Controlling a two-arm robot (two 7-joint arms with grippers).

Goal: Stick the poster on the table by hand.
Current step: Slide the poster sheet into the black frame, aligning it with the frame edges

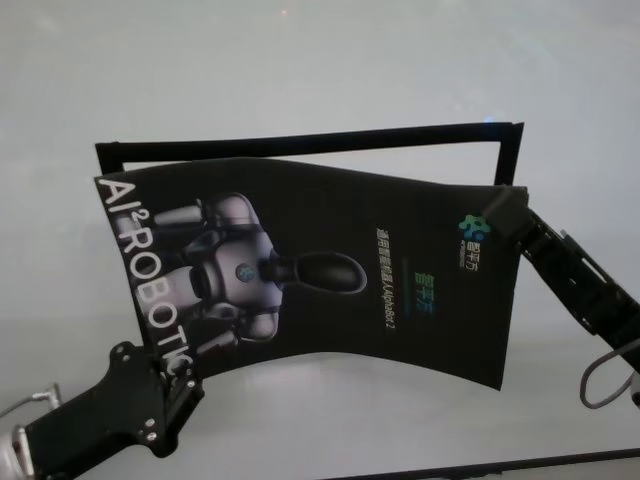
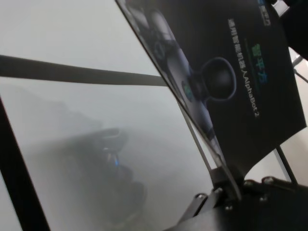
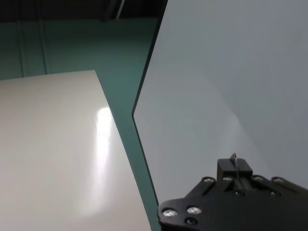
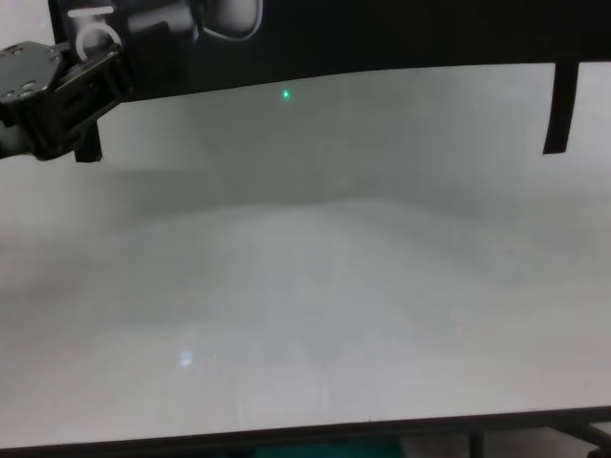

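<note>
Poster (image 1: 330,270), a glossy black sheet printed with a white-grey robot figure and white lettering, is hanging above the table (image 1: 300,70), bowed between two grippers and not lying flat on the surface. The left gripper (image 1: 180,375) is pinching the poster's near left corner beside the large white letters, its jaws closed onto the sheet edge, as the left wrist view confirms where the sheet (image 2: 231,77) is entering the gripper (image 2: 226,185). The right gripper (image 1: 497,215) is meeting the poster's far right corner beside the coloured logo; the right wrist view is showing a thin edge standing in its clamp (image 3: 234,168), so its jaws are reading as closed on the poster. Narrow black strips (image 1: 320,143) are lying on the table behind and beside the poster, forming a frame outline. The table is presenting a smooth white-grey surface with a thin dark edge (image 4: 286,437) along the near side and is reflecting the poster faintly. In the right wrist view a teal floor (image 3: 72,43) and a second pale tabletop (image 3: 53,154) are showing beyond the table's edge.
</note>
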